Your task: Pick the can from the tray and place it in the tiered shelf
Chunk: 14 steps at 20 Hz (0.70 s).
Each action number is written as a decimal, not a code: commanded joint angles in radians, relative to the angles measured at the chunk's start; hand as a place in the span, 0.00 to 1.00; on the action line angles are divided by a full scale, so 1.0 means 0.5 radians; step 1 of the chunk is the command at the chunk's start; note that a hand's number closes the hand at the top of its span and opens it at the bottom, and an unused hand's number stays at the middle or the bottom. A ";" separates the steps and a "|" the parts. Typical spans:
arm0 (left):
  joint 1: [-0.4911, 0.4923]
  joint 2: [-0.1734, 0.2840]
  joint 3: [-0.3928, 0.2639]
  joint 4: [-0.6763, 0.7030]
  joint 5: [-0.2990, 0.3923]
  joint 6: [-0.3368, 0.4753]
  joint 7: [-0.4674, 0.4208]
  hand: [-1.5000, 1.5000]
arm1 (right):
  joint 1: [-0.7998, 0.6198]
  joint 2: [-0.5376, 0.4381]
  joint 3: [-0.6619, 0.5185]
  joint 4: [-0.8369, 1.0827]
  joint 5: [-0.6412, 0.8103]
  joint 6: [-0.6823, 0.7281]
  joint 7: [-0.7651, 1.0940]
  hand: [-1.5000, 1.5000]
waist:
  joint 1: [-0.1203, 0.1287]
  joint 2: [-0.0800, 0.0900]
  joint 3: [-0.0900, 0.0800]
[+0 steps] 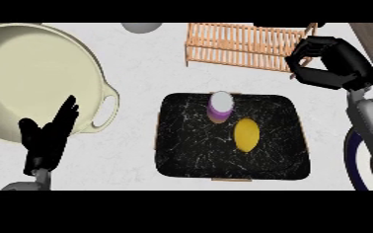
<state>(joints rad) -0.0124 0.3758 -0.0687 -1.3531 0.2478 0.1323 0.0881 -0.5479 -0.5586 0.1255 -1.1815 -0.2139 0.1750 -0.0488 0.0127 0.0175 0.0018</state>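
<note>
A purple can (220,106) with a pale lid stands upright near the back edge of the black marbled tray (189,153). A yellow lemon (246,134) lies on the tray just right of the can. The wooden slatted tiered shelf (241,46) sits behind the tray. My right hand (329,63) hovers at the shelf's right end, fingers curled, holding nothing, well above and right of the can. My left hand (50,137) rests open at the lower left, fingers straight.
A large cream pot (44,74) with a side handle fills the left side, under my left hand. A grey round object (141,26) sits at the back. A dark blue plate rim (355,163) shows at the right edge.
</note>
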 commanded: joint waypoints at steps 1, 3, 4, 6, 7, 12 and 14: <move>-0.141 -0.108 -0.063 0.088 0.105 -0.061 0.270 0.50 | -0.148 -0.010 -0.029 0.479 0.102 0.092 -0.156 0.00 | 0.038 0.003 0.000; -0.181 -0.142 -0.081 0.127 0.092 -0.061 0.280 0.50 | -0.205 -0.040 -0.072 0.701 0.100 0.267 -0.452 0.00 | 0.053 0.010 0.002; -0.162 -0.132 -0.050 0.139 0.097 -0.072 0.241 0.50 | -0.245 -0.033 -0.038 0.766 0.134 0.359 -0.536 0.00 | 0.050 0.001 0.001; -0.105 -0.140 -0.075 0.032 0.086 -0.029 0.349 0.50 | -0.169 -0.063 0.031 0.699 0.179 0.510 -0.642 0.00 | 0.024 -0.018 0.000; -0.071 -0.085 -0.016 0.134 0.132 -0.147 0.235 0.50 | -0.138 -0.189 0.007 0.727 0.156 0.684 -0.760 0.00 | 0.020 -0.013 0.000; -0.054 -0.189 -0.057 0.033 0.058 0.011 0.322 0.50 | -0.353 -0.183 0.108 0.502 0.169 0.923 -0.421 0.00 | -0.019 -0.040 -0.005; -0.022 -0.175 -0.053 0.042 0.032 -0.011 0.275 0.50 | -0.449 -0.222 0.119 0.551 0.183 1.051 -0.344 0.00 | -0.009 -0.037 -0.005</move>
<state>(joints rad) -0.0588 0.3155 -0.0807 -1.3501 0.2696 0.1318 0.2337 -0.7208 -0.6462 0.1666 -0.8776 -0.1251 0.5993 -0.2876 0.0163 0.0000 0.0061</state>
